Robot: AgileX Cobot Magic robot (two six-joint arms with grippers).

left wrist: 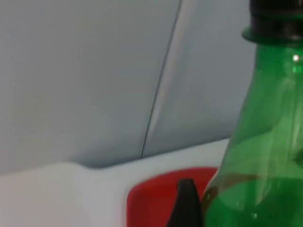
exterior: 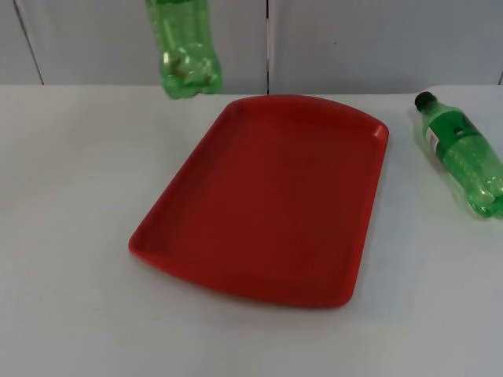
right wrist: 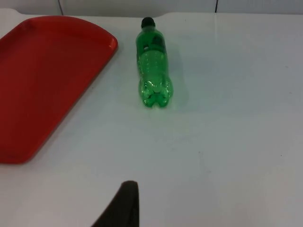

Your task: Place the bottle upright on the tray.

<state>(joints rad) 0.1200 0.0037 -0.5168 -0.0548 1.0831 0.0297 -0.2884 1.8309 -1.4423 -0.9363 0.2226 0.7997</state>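
Red tray (exterior: pixel 267 196) sits mid bench (exterior: pixel 71 298), nothing on it. A 2nd green bottle (exterior: pixel 464 153) w/ black cap lies on its side on the bench just right of the tray, cap toward the grey partition wall (exterior: pixel 377 39), not touching the tray. Nothing stands btwn held bottle and tray.

Held green bottle (exterior: pixel 185 47) hangs upright in the air above the tray's far left corner, base down, off the bench. Left wrist view: same bottle right against a black fingertip (left wrist: pixel 185 203), black cap up, tray edge below; left claw grips it. Right wrist view: right claw waits over bare bench, lying bottle and tray well ahead of it; can't tell if its fingers are open or closed
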